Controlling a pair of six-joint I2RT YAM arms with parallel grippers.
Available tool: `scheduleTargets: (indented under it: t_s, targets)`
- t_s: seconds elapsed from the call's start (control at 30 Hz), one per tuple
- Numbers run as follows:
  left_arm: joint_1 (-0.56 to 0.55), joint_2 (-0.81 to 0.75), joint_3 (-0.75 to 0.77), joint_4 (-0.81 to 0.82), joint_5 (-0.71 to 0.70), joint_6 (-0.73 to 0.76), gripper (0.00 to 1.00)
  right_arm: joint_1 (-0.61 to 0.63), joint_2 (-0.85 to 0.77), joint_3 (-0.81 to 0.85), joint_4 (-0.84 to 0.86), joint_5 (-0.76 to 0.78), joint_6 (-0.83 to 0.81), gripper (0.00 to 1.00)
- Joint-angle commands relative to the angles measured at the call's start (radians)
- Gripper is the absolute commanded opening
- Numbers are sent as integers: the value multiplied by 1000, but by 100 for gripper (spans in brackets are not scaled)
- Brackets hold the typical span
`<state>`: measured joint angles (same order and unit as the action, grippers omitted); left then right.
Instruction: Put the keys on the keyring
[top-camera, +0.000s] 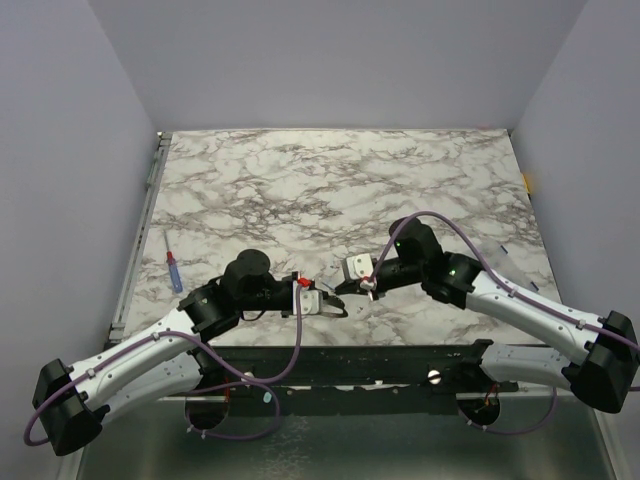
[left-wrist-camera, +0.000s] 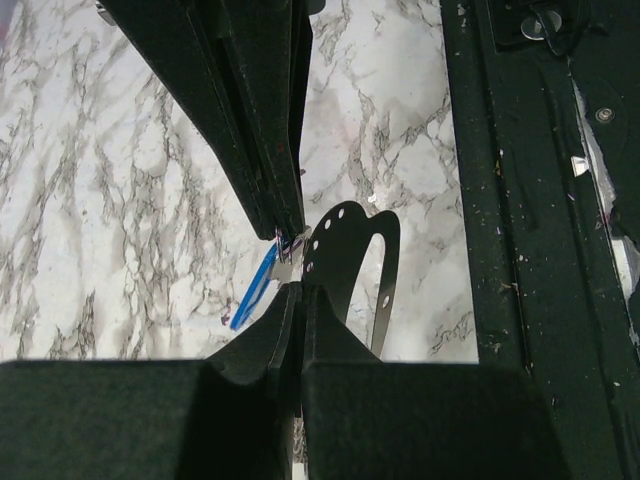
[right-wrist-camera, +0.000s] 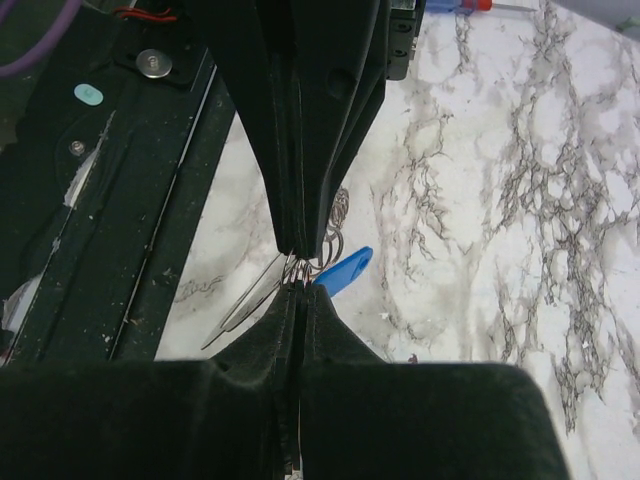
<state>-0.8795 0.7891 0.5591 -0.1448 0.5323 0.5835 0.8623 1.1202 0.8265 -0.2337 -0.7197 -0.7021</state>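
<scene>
Over the veined marble tabletop (top-camera: 300, 190), boxed by plain lilac walls (top-camera: 60, 150), my left claw (right-wrist-camera: 297, 270) is clenched on the keyring (right-wrist-camera: 330, 243), keys (right-wrist-camera: 245, 300) dangling. My right claw (left-wrist-camera: 292, 262) pinches the blue key (left-wrist-camera: 255, 290).

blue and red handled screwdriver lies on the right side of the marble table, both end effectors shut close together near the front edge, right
No: the blue-and-red-handled screwdriver lies on the left side of the marble table, as the top external view shows. The rest holds: left end effector and right end effector are shut, close together near the front edge.
</scene>
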Motion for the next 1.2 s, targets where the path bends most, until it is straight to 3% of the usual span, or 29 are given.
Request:
scheduleTargets:
  t_s: [0.0, 0.63, 1.17]
  targets:
    - [-6, 1, -5, 33, 37, -2, 0, 17, 6, 5, 12, -41, -29, 1]
    - [-11, -10, -17, 34, 22, -20, 0, 27, 28, 39, -133, -82, -85, 1]
    - [-13, -45, -24, 40, -26, -30, 0, 28, -27, -13, -20, -10, -40, 1]
